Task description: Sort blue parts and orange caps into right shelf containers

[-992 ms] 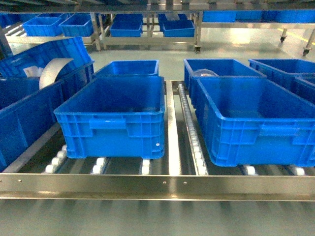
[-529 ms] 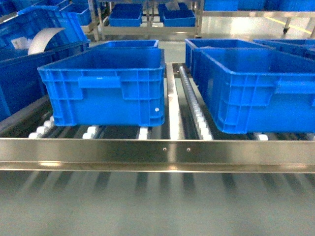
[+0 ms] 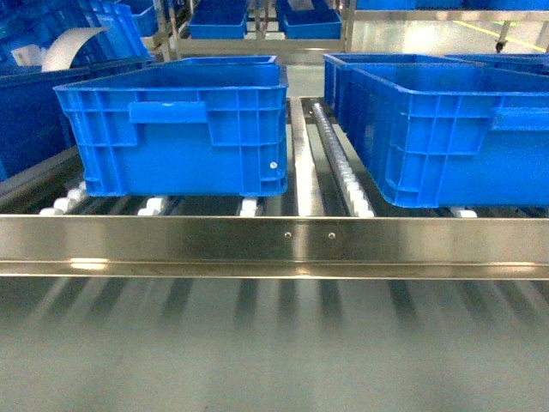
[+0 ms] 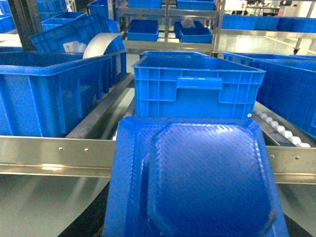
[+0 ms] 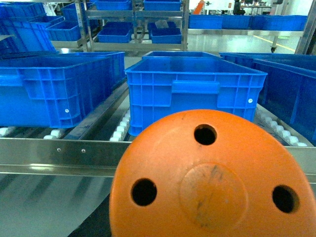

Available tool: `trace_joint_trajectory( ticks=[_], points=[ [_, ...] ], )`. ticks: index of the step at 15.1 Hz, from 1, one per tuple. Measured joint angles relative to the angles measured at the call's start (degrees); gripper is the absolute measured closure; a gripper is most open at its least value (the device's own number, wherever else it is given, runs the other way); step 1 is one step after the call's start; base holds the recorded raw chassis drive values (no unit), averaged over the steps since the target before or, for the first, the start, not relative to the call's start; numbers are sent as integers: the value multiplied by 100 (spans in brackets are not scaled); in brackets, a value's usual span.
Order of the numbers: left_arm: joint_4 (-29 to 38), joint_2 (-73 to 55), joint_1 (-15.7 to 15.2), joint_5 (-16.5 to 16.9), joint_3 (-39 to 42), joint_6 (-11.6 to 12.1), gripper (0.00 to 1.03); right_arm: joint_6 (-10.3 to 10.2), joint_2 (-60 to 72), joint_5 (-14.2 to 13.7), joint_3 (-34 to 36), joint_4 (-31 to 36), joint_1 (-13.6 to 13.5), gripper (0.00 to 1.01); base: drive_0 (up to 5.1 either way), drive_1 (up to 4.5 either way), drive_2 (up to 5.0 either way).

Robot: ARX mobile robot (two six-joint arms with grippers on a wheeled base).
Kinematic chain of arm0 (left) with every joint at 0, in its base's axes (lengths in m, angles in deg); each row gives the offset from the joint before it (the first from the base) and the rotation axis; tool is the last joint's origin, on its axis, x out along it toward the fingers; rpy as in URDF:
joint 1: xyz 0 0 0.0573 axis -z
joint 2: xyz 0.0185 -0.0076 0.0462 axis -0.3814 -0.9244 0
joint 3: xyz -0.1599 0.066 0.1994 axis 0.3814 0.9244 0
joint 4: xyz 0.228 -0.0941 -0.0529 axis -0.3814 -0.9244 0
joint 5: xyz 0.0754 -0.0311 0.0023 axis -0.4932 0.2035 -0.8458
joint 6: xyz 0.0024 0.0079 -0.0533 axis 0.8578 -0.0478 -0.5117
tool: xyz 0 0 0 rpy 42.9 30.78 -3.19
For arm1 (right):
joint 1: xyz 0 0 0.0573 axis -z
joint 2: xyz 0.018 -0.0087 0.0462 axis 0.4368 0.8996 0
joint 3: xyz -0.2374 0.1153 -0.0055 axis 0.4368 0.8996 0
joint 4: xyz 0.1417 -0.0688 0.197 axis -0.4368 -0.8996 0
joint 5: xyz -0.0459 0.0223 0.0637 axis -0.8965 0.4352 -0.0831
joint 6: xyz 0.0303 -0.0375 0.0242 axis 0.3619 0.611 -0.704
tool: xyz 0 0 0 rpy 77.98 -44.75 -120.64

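A blue part [image 4: 197,182] and an orange cap [image 5: 215,177] were seen before crates [image 3: 176,129]; jaw states could not be told.

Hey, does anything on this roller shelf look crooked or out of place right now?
Yes: at far left, one ribbed bright blue plastic crate sits tilted, propped inside another crate rather than flat, with a curved white sheet sticking out of it.

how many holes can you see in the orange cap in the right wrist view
3 holes in the orange cap: one near the top, one at lower left, one at far right. The cap runs out of the frame below, so more may be hidden.
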Motion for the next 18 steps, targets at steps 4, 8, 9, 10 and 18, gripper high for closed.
trace_joint_trajectory(
  ticks=[4, 8, 9, 10, 18],
  points=[
    [11, 0, 0, 0, 0, 2, 60, 0, 0, 0, 0, 7, 0, 55, 0, 99, -100],
    [4, 0, 0, -2, 0, 2, 60, 0, 0, 2, 0, 0, 0, 55, -9, 391, -409],
    [4, 0, 0, 0, 0, 0, 60, 0, 0, 0, 0, 2, 0, 55, 11, 411, -389],
    [7, 0, 0, 0, 0, 2, 60, 0, 0, 0, 0, 7, 0, 55, 8, 408, -392],
    [9, 0, 0, 0, 0, 0, 60, 0, 0, 0, 0, 7, 0, 55, -3, 397, -403]
  ],
)
